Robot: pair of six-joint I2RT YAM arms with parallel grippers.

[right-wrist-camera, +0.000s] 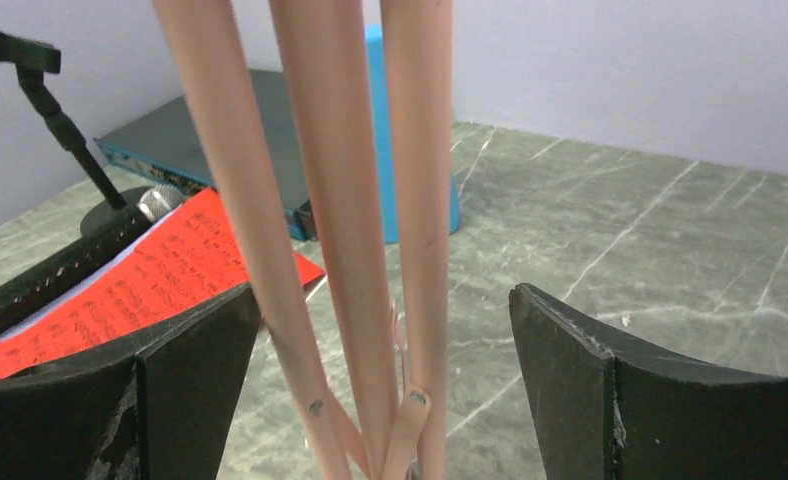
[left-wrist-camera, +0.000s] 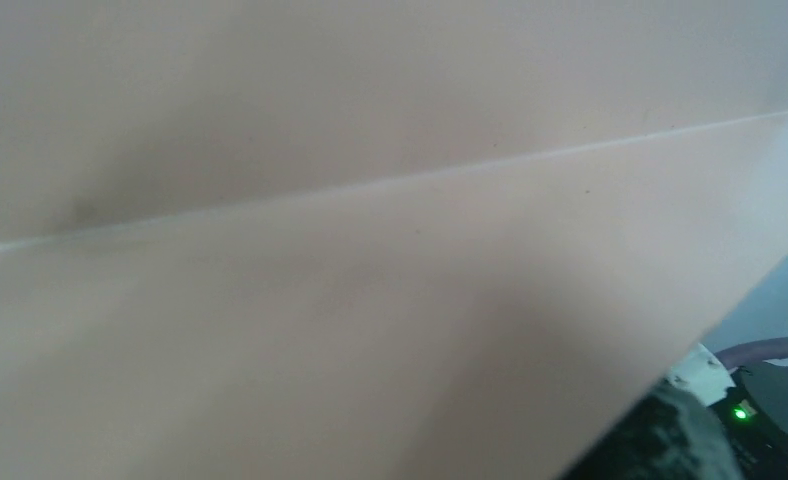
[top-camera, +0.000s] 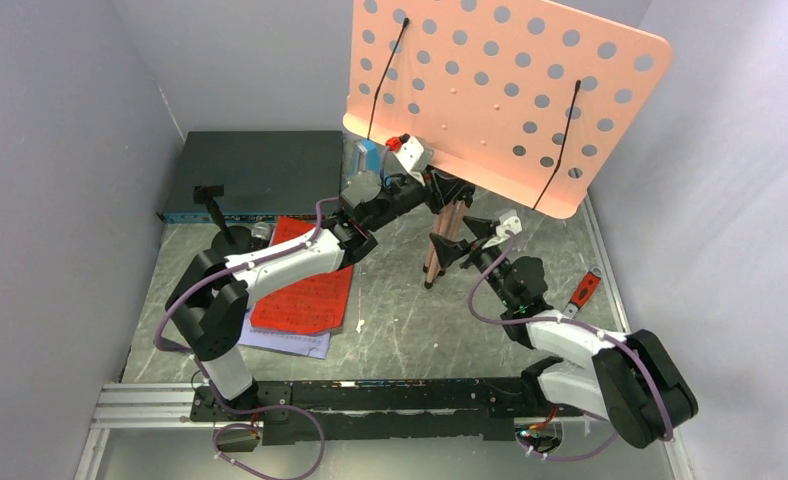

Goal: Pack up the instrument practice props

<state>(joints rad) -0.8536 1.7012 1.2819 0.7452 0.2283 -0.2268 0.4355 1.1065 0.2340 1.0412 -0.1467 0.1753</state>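
The tabletop (top-camera: 400, 330) is grey, marbled stone, closed in by plain pale walls (top-camera: 60, 150) on the left, right and far sides. The pink stand (top-camera: 500, 90) rises at the far centre, its legs (right-wrist-camera: 335, 200) folded close together.

The right gripper (right-wrist-camera: 380, 300) is spread wide with the legs between its fingers (right-wrist-camera: 170, 400). The left finger is just beside one leg and the right finger is well apart from them. The left gripper (top-camera: 410, 155) sits at the lower edge of the board (left-wrist-camera: 370, 250), which fills its wrist view, so I cannot tell how far it is spread, but it is gripping that edge.

The blue metronome (top-camera: 367, 155) stands behind the legs, next to the black box (top-camera: 255, 170). The microphone (right-wrist-camera: 60, 268) lies left of the red sheet (top-camera: 305, 290), which lies on the lavender sheet (top-camera: 290, 343). A red-handled tool (top-camera: 586, 289) lies near the right wall.
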